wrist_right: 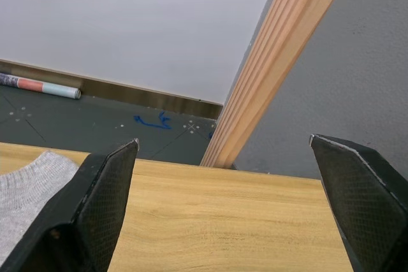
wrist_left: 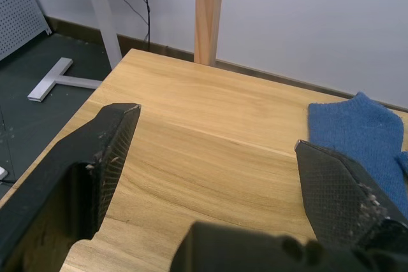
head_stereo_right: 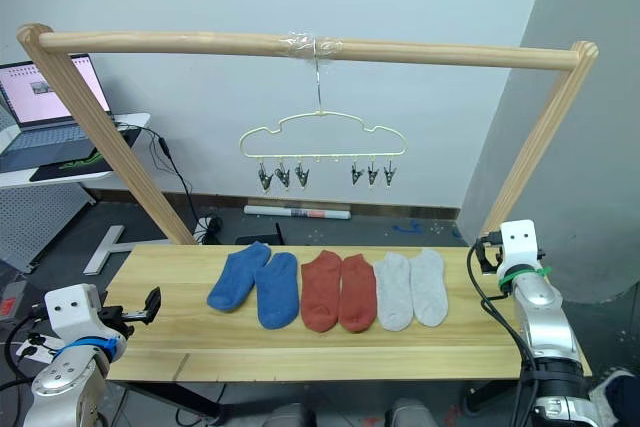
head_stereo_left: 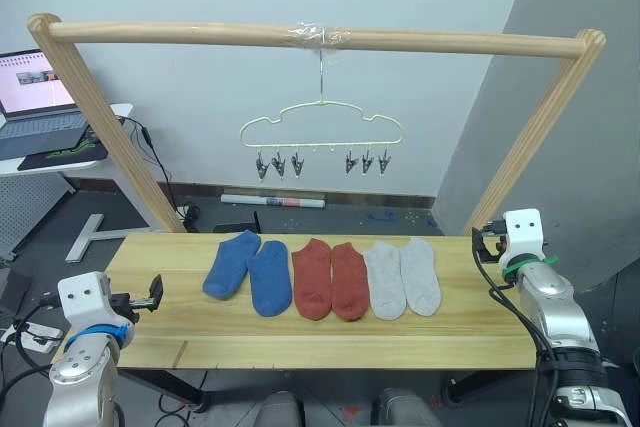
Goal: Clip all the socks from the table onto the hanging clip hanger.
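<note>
Six short knit socks lie in a row on the long light wooden table: two blue, two rust red, two light grey. The pale yellow wire clip hanger hangs above them from the thick wooden pole frame, its clips bare. The left gripper is spread wide over the table's left end, a blue sock just beyond. The right gripper is spread wide at the right end, near a grey sock.

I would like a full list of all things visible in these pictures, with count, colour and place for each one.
blue socks: two, blue, flat on the table, robot's left of the row
rust red socks: two, rust red, middle of the row
grey socks: two, light grey, right of the row
table: one, light wood
clip hanger: one, pale yellow, clips bare, hanging from the pole
wooden pole frame: one, light wood, over the table
laptop: one, open, on a side desk, far left
tube: one, pale, on the floor behind
left gripper: open, above the table's left end
right gripper: open, above the right end
</note>
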Tool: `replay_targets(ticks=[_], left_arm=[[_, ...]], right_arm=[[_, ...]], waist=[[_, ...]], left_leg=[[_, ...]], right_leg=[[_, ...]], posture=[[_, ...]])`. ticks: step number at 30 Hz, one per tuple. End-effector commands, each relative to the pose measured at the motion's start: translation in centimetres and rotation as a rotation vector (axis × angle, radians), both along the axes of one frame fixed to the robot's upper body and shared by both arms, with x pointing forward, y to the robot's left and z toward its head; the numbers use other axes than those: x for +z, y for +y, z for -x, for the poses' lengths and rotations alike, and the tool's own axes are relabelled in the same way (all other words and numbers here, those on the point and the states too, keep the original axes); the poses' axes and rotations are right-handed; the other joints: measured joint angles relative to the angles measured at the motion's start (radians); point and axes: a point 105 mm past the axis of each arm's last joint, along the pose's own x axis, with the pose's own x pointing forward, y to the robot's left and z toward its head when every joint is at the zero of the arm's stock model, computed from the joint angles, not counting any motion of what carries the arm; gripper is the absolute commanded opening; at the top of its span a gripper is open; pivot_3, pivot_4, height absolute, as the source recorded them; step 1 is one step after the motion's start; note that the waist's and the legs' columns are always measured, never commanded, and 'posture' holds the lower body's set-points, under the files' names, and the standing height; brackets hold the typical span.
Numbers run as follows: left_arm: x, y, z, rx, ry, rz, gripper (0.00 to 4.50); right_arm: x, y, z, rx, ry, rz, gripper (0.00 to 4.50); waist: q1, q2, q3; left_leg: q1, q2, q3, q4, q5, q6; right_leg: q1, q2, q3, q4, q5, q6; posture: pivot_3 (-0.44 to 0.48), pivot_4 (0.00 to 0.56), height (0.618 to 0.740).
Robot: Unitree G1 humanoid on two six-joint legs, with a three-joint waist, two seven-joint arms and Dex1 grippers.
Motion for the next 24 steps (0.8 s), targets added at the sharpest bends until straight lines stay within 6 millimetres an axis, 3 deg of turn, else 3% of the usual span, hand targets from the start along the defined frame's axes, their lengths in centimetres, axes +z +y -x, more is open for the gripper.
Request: replay_targets(ticks=[1,7,12,17,23,24], left_arm=[[1.6,0.7,-0.2,0.009,-0.047,-0.018,4.47],[2.7,0.6,-0.1,-0.021,-0.074,-0.035,4.47],[6.1,-2.2,-0.7,-0.142,-0.180,-0.002,4.47],[10.2,-6.3,-1.5,-0.316,-0.275,-0.007,4.47],[14.8,-11.2,-5.1,-0.456,-0.428,0.035,4.47],[15.2,-12.0,-5.7,-0.478,-0.443,0.050,4.29]], right_arm=[[2.0,-0.2,-0.7,0.003,-0.062,0.028,4.50],[2.4,0.2,-0.8,0.026,-0.071,0.042,4.50],[3.8,1.8,-1.5,0.110,-0.110,0.056,4.50],[5.6,6.1,-1.8,0.375,-0.137,0.050,4.50],[10.2,12.7,-1.3,0.759,-0.185,-0.110,4.50],[11.1,13.6,-1.2,0.807,-0.198,-0.136,4.50]], waist=[[0.000,0.000,0.000],[0.000,0.000,0.003],[0.000,-0.003,0.028],[0.000,-0.003,0.051],[0.000,-0.002,0.082],[0.000,-0.002,0.087]], left_leg=[[0.000,0.000,0.000,0.000,0.000,0.000],[0.000,0.000,0.000,0.000,0.000,0.000],[0.000,0.001,0.000,0.000,-0.003,-0.004],[-0.002,0.001,0.000,0.000,0.000,0.000],[-0.008,0.001,-0.003,0.000,0.000,0.001],[-0.009,0.001,-0.004,0.001,0.000,0.001]], right_leg=[[0.000,0.000,0.000,0.000,0.000,0.000],[0.000,0.000,0.000,0.000,0.000,0.000],[-0.001,-0.003,0.000,-0.001,0.000,-0.001],[0.000,-0.002,0.001,-0.001,0.000,-0.001],[0.000,0.003,-0.001,0.000,0.001,0.001],[0.000,0.003,-0.001,0.000,0.001,0.002]], posture=[[0.049,0.049,0.740],[0.043,0.067,0.740],[0.030,0.104,0.740],[0.018,0.134,0.740],[-0.014,0.167,0.740],[-0.021,0.176,0.740]])
